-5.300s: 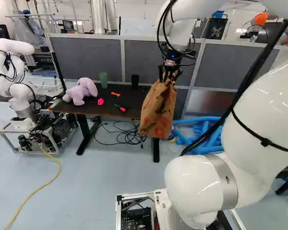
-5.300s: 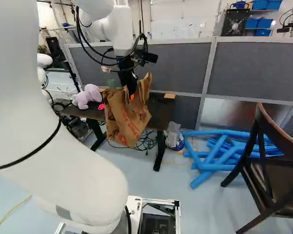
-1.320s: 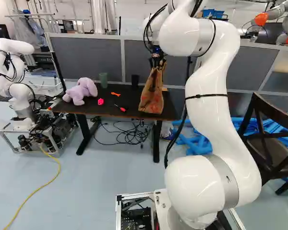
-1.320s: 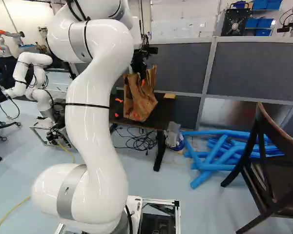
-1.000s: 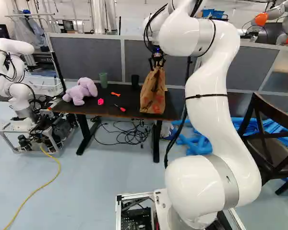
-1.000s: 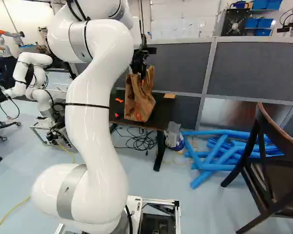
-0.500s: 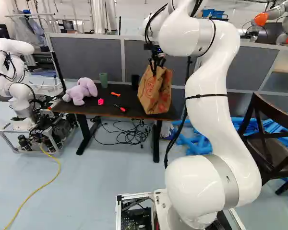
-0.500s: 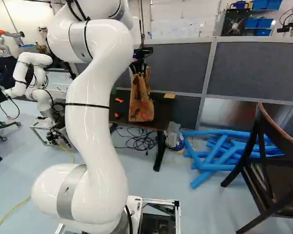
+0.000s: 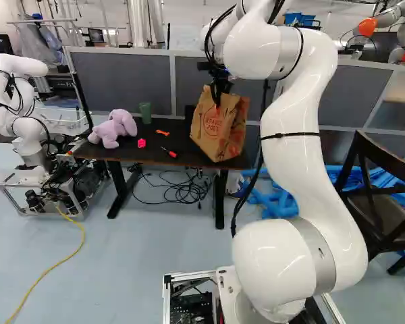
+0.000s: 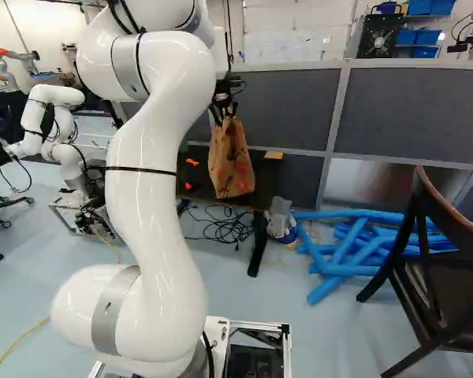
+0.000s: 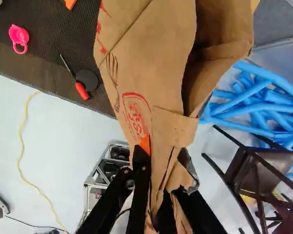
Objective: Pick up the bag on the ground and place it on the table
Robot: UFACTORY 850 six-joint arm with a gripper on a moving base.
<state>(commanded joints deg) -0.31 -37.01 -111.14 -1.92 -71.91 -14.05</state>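
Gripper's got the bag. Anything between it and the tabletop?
Nothing visible. The bag, held in the gripper, is over the table, toward its right end in the left base view. The red-handled tool lies off to its side. The bag hides the patch beneath, so can't rule out something there.

We've our arm (image 9: 304,121) raised & bent fwd, gripper (image 9: 218,101) hanging approx. straight down (fingers pinched together, fwiw).

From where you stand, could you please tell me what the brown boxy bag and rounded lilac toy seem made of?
The brown boxy bag looks like matte paper, with crisp creases; the rounded lilac toy is probably plush, dull and softly contoured.
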